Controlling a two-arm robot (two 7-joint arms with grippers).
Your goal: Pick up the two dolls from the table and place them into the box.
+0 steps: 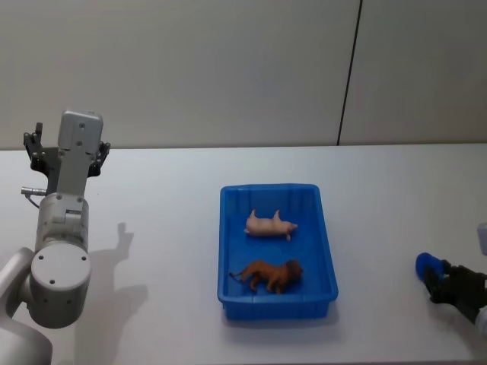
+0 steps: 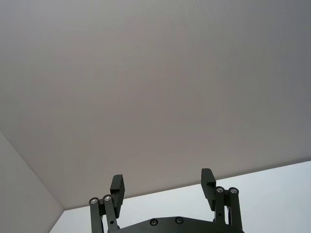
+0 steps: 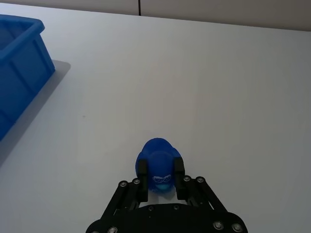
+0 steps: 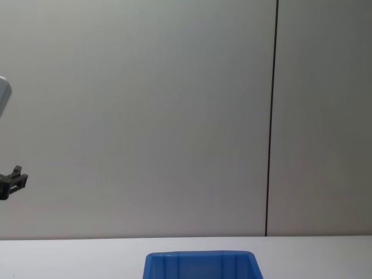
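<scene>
Right wrist view: right gripper (image 3: 160, 171) closed on blue doll (image 3: 156, 156), fingers (image 3: 142, 169) pinching its rounded sides, doll low over the table (image 3: 194, 77) or possibly touching it; hard to tell from this angle. Doll well to the right of the box (image 1: 278, 304), near its front end.

Next, in judgement: raise the doll well above the box's thick rim before moving left, to avoid clipping the near wall. Keep the squeeze steady, since a round, smooth body may slip out. Release over a bare patch of the box floor, clear of the pink animal (image 1: 270, 225) and brown lion (image 1: 270, 274) already inside.

Doll: small, bright blue, domed, a pale printed mark on the side facing the wrist camera.

Left gripper (image 2: 163, 183) parked high, well left of the box, fingers spread wide, holding nothing.
</scene>
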